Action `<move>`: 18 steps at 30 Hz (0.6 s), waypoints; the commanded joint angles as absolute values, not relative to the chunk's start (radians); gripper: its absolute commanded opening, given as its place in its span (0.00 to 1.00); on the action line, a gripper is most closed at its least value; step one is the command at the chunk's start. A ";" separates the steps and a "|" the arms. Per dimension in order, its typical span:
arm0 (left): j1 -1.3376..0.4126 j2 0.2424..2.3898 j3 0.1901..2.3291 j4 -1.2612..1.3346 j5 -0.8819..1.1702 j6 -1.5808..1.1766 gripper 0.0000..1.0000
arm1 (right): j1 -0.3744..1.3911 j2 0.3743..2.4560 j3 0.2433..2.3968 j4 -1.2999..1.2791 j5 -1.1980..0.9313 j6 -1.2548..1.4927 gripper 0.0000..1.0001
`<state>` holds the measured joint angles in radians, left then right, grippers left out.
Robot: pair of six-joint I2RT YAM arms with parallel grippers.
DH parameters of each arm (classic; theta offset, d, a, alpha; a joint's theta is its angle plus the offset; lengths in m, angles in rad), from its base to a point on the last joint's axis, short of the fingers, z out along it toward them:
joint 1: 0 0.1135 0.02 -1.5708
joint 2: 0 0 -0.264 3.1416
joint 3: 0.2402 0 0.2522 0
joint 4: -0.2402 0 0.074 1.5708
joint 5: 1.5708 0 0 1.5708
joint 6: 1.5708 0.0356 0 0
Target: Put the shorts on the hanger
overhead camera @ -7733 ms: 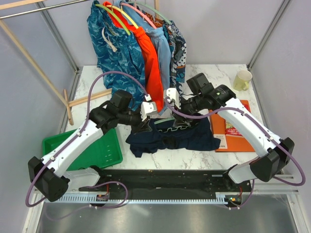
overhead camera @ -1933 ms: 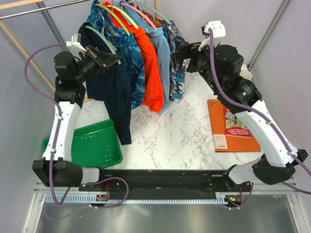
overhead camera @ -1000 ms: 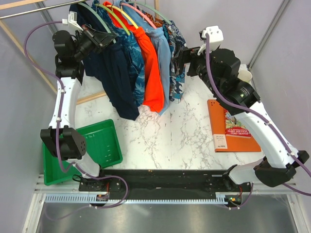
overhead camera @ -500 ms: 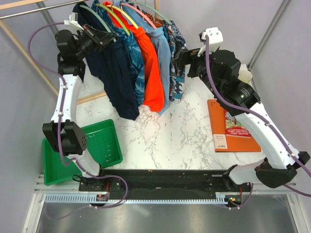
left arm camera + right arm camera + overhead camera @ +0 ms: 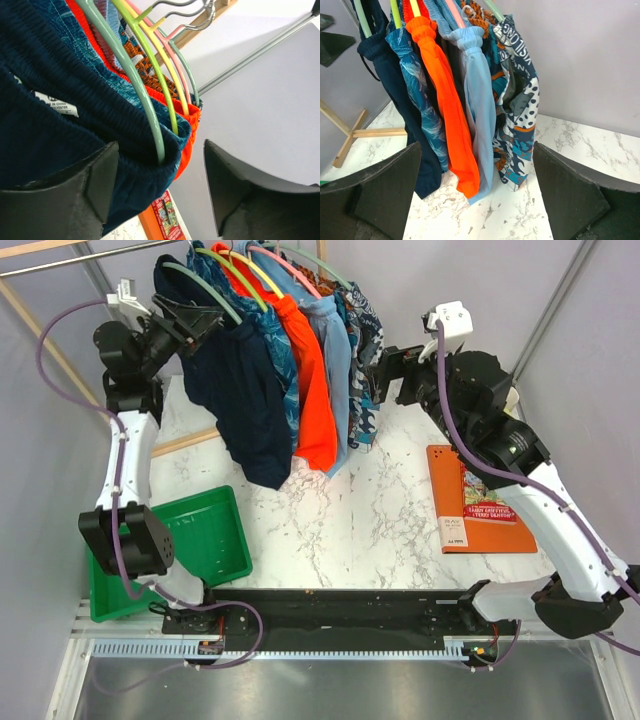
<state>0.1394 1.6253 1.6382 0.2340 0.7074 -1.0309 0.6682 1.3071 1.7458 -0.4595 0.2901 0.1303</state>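
- Your shorts [image 5: 245, 405] hang over the hanger [image 5: 132, 80] at the left end of the garment row [image 5: 320, 350]; the placing looks done.
- Your left gripper [image 5: 160, 175] is spread wide either side of the hanger, grasping nothing.
- Your right gripper [image 5: 477, 185] is likewise spread and empty.
- Only backing clear seems left.

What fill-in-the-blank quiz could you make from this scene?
1. Of all the clothes hanging up, the navy shorts on the mint hanger hang nearest the ____ arm.
2. Between the teal shorts and the light blue shorts hangs an ____ pair.
3. The left tool has its jaws ____, one on each side of the hanger.
4. The tray on the table is ____.

Missing words: left; orange; open; green.
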 commanded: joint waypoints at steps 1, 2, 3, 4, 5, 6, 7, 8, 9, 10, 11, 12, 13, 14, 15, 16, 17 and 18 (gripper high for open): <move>0.179 1.482 1.567 0.247 0.680 -1.003 0.82 | 0.658 1.233 1.729 -0.429 0.331 0.094 0.98; 0.196 1.444 1.553 0.226 0.678 -0.977 0.86 | 0.658 1.224 1.717 -0.431 0.339 0.087 0.98; 0.204 1.427 1.539 0.204 0.683 -0.956 0.87 | 0.655 1.201 1.706 -0.431 0.344 0.077 0.98; 0.225 1.413 1.540 0.171 0.684 -0.930 0.88 | 0.657 1.190 1.688 -0.431 0.356 0.068 0.98; 0.233 1.384 1.546 0.119 0.683 -0.860 0.88 | 0.655 1.178 1.675 -0.431 0.365 0.042 0.98; 0.241 1.376 1.572 0.018 0.683 -0.817 0.99 | 0.653 1.152 1.661 -0.431 0.373 0.031 0.98; 0.251 1.368 1.591 -0.054 0.692 -0.766 1.00 | 0.652 1.137 1.632 -0.431 0.379 0.017 0.98; 0.253 1.362 1.614 -0.117 0.701 -0.656 1.00 | 0.652 1.121 1.617 -0.434 0.396 0.009 0.98; 0.255 1.358 1.659 -0.247 0.721 -0.605 1.00 | 0.650 1.094 1.603 -0.437 0.402 0.009 0.98; 0.259 1.355 1.683 -0.312 0.735 -0.557 1.00 | 0.650 1.079 1.580 -0.442 0.406 0.000 0.98; 0.262 1.353 1.707 -0.374 0.751 -0.467 1.00 | 0.649 1.066 1.568 -0.457 0.414 -0.015 0.98; 0.264 1.353 1.756 -0.443 0.797 -0.421 1.00 | 0.649 1.040 1.559 -0.472 0.417 0.000 0.98; 0.264 1.353 1.776 -0.559 0.813 -0.376 1.00 | 0.646 1.026 1.539 -0.489 0.411 0.000 0.98; 0.264 1.354 1.795 -0.628 0.831 -0.276 1.00 | 0.644 1.013 1.523 -0.517 0.405 0.029 0.98; 0.264 1.358 1.821 -0.684 0.880 -0.221 1.00 | 0.631 0.978 1.502 -0.526 0.388 0.049 0.98; 0.265 1.361 1.830 -0.815 0.884 -0.166 1.00 | 0.621 0.959 1.459 -0.535 0.379 0.060 0.98; 0.264 1.361 1.833 -0.869 0.881 -0.062 1.00 | 0.612 0.944 1.439 -0.557 0.365 0.069 0.98; 0.265 1.364 1.827 -0.926 0.884 -0.004 1.00 | 0.585 0.912 1.418 -0.567 0.345 0.092 0.98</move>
<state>0.2607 1.3708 1.7893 -0.5217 0.7959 -0.3943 0.6319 0.9840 1.4910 -0.4984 0.3740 0.0383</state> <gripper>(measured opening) 0.994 0.982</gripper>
